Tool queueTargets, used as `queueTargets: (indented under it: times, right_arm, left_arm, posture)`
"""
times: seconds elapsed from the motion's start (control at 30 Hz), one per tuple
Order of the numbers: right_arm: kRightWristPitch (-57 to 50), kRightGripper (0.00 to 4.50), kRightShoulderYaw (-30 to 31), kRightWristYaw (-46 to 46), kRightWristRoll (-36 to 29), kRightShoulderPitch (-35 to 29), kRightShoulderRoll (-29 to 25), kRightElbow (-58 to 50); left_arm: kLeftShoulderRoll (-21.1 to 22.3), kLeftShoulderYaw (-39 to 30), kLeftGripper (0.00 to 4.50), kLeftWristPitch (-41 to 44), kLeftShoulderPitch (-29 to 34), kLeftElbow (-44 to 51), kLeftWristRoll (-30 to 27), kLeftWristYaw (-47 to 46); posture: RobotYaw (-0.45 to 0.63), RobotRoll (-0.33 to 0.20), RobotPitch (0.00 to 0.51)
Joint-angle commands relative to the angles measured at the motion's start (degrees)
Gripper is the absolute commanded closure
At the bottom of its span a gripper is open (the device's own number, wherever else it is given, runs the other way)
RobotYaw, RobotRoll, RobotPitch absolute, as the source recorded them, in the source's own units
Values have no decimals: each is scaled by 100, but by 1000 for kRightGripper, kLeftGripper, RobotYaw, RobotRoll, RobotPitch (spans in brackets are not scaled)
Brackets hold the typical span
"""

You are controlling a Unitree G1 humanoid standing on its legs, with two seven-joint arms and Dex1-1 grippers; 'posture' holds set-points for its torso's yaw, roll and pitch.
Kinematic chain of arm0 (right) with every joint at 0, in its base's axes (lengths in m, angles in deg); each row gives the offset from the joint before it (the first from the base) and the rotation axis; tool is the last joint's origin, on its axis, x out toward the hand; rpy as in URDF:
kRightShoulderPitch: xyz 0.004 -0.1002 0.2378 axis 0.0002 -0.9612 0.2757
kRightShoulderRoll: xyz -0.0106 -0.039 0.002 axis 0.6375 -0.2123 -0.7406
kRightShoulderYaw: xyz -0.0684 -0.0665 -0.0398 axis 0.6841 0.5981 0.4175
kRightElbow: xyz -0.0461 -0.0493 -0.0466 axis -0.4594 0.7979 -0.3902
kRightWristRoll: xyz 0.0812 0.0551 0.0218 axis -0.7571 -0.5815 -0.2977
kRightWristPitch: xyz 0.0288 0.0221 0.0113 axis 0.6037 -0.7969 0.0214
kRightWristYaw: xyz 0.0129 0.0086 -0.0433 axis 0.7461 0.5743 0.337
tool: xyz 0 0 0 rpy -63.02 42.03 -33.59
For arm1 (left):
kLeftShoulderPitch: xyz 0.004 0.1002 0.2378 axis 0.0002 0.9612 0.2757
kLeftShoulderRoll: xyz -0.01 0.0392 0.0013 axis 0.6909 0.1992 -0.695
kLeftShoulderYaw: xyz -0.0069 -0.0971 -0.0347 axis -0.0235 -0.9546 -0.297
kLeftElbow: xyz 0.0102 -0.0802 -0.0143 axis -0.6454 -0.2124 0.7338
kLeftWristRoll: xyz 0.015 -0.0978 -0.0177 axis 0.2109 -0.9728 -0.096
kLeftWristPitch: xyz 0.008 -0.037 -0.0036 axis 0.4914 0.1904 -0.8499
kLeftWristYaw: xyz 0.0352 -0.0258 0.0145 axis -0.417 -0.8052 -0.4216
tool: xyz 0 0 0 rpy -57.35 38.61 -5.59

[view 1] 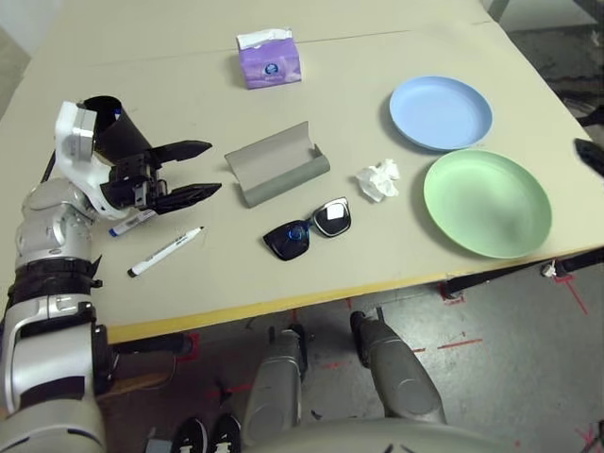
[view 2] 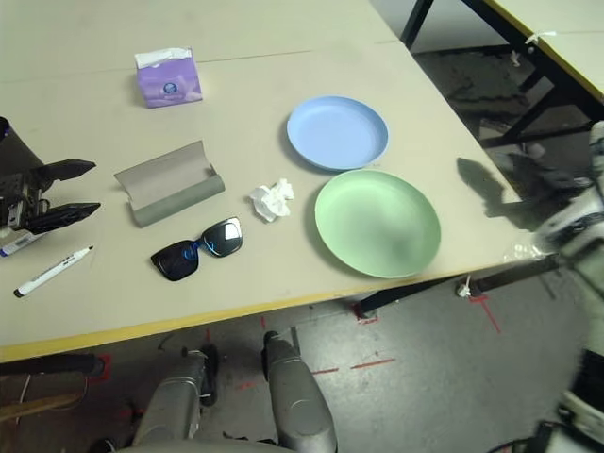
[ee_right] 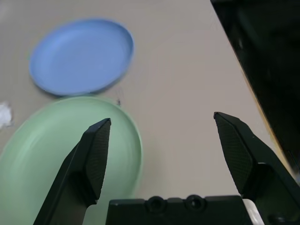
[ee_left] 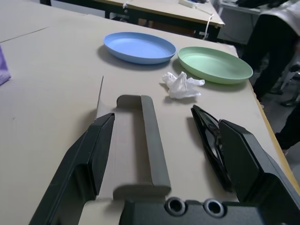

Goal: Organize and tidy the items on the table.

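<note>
My left gripper (view 1: 212,168) hovers open and empty at the table's left, its fingertips pointing at the open grey glasses case (view 1: 278,165). Under that hand lies the blue-capped marker (view 1: 130,224), with the black-capped marker (view 1: 166,252) just in front of it. Black sunglasses (view 1: 309,228) lie in front of the case, and a crumpled white tissue (view 1: 379,179) sits to their right. Further right are the pale blue plate (view 1: 441,112) and the green plate (view 1: 487,202). My right gripper (ee_right: 162,119) is open and empty, above the table's right edge beside the green plate (ee_right: 61,150).
A purple tissue pack (view 1: 269,58) stands at the back of the beige table (view 1: 142,94). Another table (view 2: 557,38) stands beyond the right side. The floor drops away past the yellow front edge (view 1: 283,307).
</note>
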Motion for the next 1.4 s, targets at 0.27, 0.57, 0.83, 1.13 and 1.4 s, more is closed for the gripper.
queueTargets:
  times: [0.27,0.57,0.83,1.13,1.4]
  right_arm:
    - [-2532,27,-452,676,-667,-1413,-782,-531]
    - [-2532,27,232,271,-846,-576,-288,-256]
    - [-2532,27,875,-334,-805,581,469,-31]
    - [-2477,27,1369,-594,-492,1150,1098,135]
    - [-2142,27,1873,-510,-203,1241,1342,375]
  left_arm:
    - [-299,267,0,-376,-73,-305,133,66]
    - [-265,179,0,-364,82,-176,84,66]
    - [-204,34,0,-316,302,58,67,44]
    - [-218,-108,0,-169,685,558,-14,-97]
    - [-229,-186,0,-21,1014,1042,-151,-252]
  posture:
    - [-441,0,276]
    - [-393,0,276]
    - [-364,0,276]
    - [-321,0,281]
    - [-299,0,282]
